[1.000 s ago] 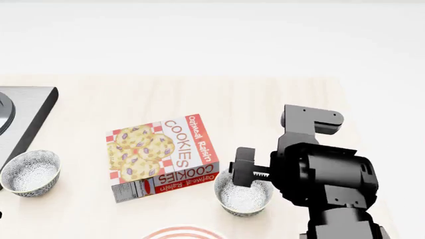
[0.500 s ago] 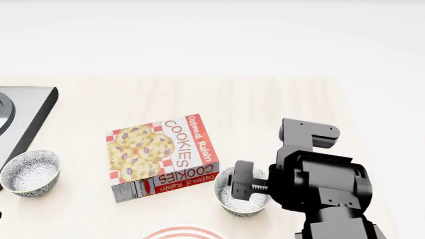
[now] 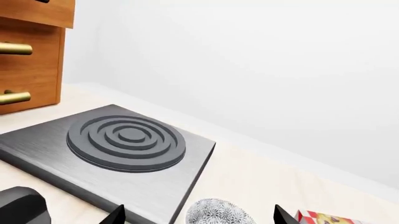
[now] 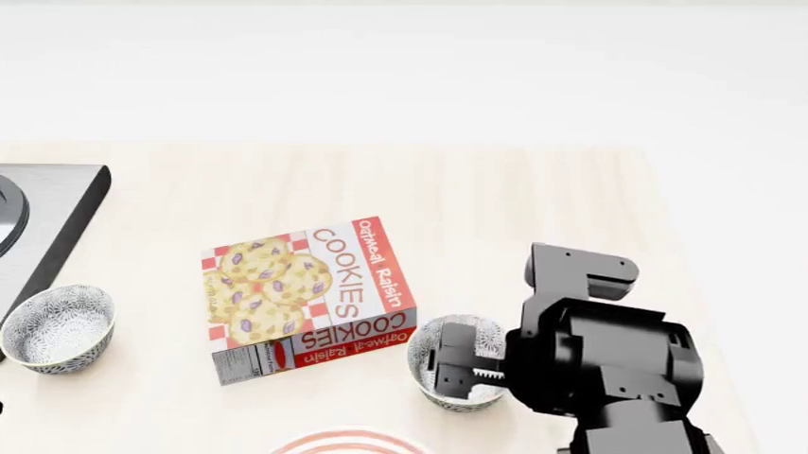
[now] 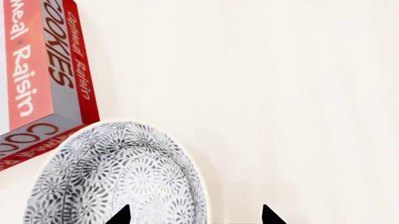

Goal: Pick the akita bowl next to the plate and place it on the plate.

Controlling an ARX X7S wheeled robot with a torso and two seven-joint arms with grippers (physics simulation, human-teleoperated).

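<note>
We find the akita bowl (image 4: 445, 376) standing upright on the table (image 4: 505, 208), just beside the near right corner of the cookie box (image 4: 310, 295) and just beyond the plate (image 4: 343, 442), of which only the red-ringed far rim shows at the near edge of the head view. Our right gripper (image 4: 461, 369) sits low over this bowl, its body covering the bowl's right portion. In the right wrist view, two dark fingertips (image 5: 119, 215) stand apart, one over the patterned wall of the akita bowl (image 5: 118, 182), the other over bare table; the fingers are spread and hold nothing. Our left gripper (image 3: 196, 217) shows two tips set wide apart, empty, with the second bowl (image 3: 218, 212) between them near the stove burner (image 3: 124, 140). In the head view the second bowl (image 4: 57, 328) lies at the far left.
</note>
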